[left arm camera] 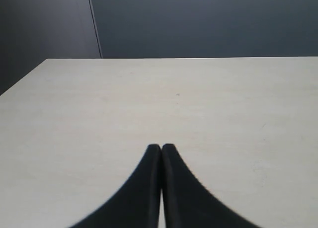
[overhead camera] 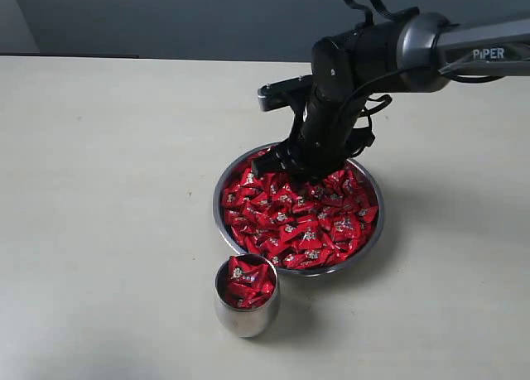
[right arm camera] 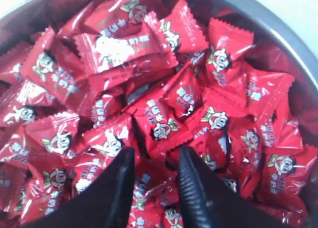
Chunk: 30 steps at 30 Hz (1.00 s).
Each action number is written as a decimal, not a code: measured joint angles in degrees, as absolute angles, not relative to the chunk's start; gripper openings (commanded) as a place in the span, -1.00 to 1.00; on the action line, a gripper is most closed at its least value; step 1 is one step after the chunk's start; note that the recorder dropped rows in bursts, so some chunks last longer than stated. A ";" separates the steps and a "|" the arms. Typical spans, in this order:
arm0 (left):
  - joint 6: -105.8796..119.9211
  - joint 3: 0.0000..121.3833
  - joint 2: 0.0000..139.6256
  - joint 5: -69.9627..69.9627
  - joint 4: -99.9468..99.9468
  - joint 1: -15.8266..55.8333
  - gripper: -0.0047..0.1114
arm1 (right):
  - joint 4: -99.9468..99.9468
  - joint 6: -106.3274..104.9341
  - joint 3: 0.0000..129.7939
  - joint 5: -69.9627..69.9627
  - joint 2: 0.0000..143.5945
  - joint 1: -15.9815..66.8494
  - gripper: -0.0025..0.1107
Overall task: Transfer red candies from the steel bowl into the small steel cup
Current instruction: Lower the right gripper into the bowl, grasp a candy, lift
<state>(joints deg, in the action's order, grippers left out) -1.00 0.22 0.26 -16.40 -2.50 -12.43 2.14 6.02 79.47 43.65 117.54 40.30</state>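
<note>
While the small steel cup [overhead camera: 245, 320] stands upright nearest the exterior camera on the table [overhead camera: 99, 190], it is packed to the brim with red candies [overhead camera: 246, 282]. Behind it is the steel bowl [overhead camera: 217, 218], with the cup at its 7 o'clock; can't tell if the rims are touching or just beside each other. Bowl is heaped with the same candies. Right gripper [overhead camera: 290, 163] is just above the pile near the bowl's 12 o'clock and its arm [overhead camera: 464, 53] comes in from 2 o'clock. In the wrist view its fingers [right arm camera: 121, 188] stand apart, tips just above the wrappers. Candy pinched between them or not: can't tell. Left gripper [left arm camera: 161, 147] is clenched, tips pressed together, over bare table.
</note>
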 measured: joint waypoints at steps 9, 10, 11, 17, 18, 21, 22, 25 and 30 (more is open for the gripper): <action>-1.00 0.22 0.26 -16.40 -2.50 -12.43 -0.91 | 1.98 5.91 79.47 44.88 117.54 40.30 -0.43; -1.00 0.22 0.26 -16.40 -2.50 -12.43 -0.91 | 1.85 5.91 79.47 45.57 117.54 40.30 -0.43; -1.00 0.22 0.26 -16.40 -2.50 -12.43 -0.91 | 1.85 5.91 79.47 45.88 117.54 40.30 -0.43; -1.00 0.22 0.26 -16.40 -2.50 -12.43 -0.91 | 1.85 6.02 79.50 46.52 118.63 40.30 -0.43; -1.00 0.22 0.26 -16.40 -2.50 -12.43 -0.91 | 1.85 6.02 79.50 46.67 119.13 40.30 -0.43; -1.00 0.22 0.26 -16.40 -2.50 -12.43 -0.91 | 1.85 6.02 79.50 46.65 120.08 40.30 -0.43; -1.00 0.22 0.26 -16.40 -2.50 -12.43 -0.91 | 1.85 6.02 79.50 46.52 120.08 40.30 -0.43; -1.00 0.22 0.26 -16.40 -2.50 -12.43 -0.91 | 1.85 6.02 79.50 46.30 120.08 40.30 -0.43; -1.00 0.22 0.26 -16.40 -2.50 -12.43 -0.91 | 1.85 6.02 79.50 46.19 120.18 40.30 -0.61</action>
<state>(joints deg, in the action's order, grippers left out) -1.00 0.22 0.26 -16.40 -2.50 -12.43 1.85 6.02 79.50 46.19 120.18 40.30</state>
